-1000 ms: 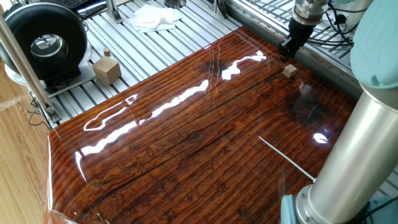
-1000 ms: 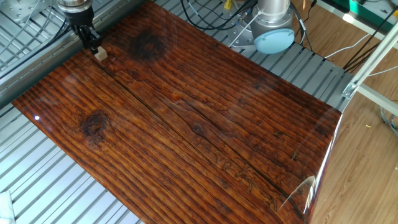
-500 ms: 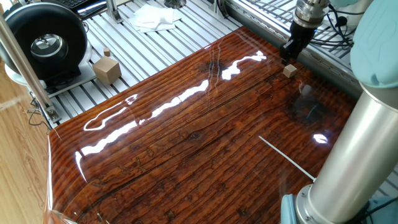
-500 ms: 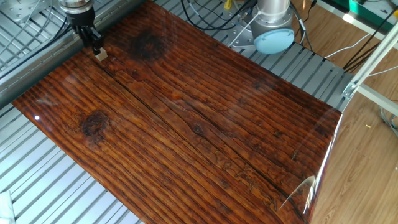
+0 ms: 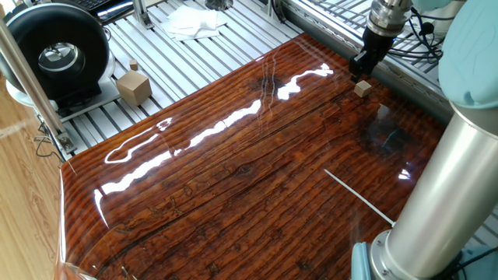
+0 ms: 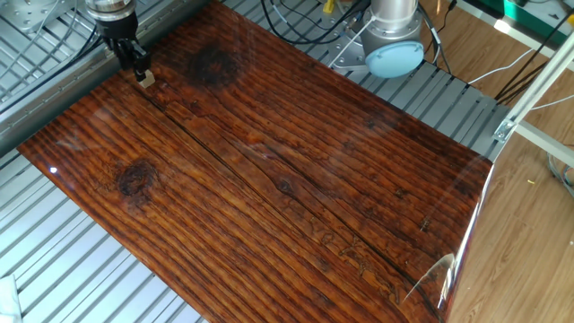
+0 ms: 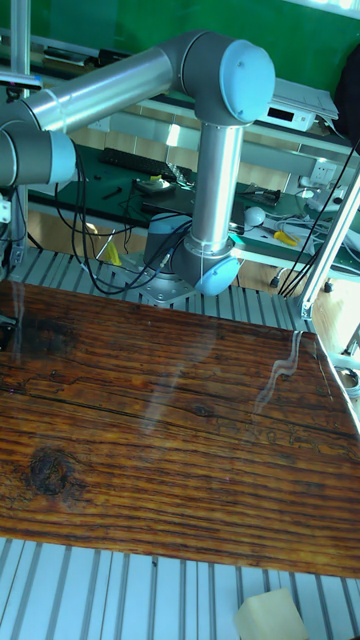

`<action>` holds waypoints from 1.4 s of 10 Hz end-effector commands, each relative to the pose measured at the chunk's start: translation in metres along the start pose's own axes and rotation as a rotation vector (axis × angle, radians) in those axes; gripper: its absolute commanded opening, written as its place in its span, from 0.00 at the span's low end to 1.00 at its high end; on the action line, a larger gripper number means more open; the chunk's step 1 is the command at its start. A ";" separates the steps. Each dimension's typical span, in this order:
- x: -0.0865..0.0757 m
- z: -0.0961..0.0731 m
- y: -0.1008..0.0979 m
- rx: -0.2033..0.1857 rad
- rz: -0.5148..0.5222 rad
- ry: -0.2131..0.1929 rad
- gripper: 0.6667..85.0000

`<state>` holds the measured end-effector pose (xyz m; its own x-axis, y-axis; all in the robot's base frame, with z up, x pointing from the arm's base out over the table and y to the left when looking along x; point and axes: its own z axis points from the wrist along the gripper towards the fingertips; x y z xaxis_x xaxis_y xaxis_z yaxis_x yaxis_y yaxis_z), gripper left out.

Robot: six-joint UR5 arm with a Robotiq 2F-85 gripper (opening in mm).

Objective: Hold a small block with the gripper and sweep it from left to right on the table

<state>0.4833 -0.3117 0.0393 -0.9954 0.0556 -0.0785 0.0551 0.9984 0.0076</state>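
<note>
A glossy dark reddish-brown wood-grain striped table board [image 5: 233, 171] carries a tiny pale tan wooden cube [image 5: 362, 89] beside the black two-fingered gripper claw [image 5: 361, 71] of a silver-grey arm with light blue joint caps [image 7: 215, 150].

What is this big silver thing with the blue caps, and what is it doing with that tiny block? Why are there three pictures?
The silver thing is a robot arm. At its end sits a black gripper, a claw with two fingers. It hangs just over a small block, a tiny pale wooden cube lying near the middle of one short edge of the table, the shiny red-brown board. I cannot tell whether the claw is touching the block, or whether it is open or shut.

The three pictures show the same moment from three cameras. Two look down at the table from opposite sides. The tall one looks across the board at the arm's base; the block does not show there.

Off the board, on the silver slats, stand a bigger cube and a round black machine.
</note>
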 end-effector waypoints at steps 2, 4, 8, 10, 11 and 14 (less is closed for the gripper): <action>0.023 -0.005 0.001 0.006 0.056 0.101 0.54; 0.036 -0.007 -0.014 0.065 0.055 0.149 0.52; -0.004 -0.004 -0.016 0.068 -0.048 -0.004 0.57; -0.006 -0.004 -0.001 0.011 -0.007 -0.012 0.59; -0.005 -0.002 -0.009 0.014 -0.004 -0.012 0.59; -0.014 -0.001 -0.018 -0.001 0.002 -0.050 0.60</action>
<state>0.4866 -0.3261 0.0392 -0.9951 0.0416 -0.0895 0.0431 0.9990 -0.0142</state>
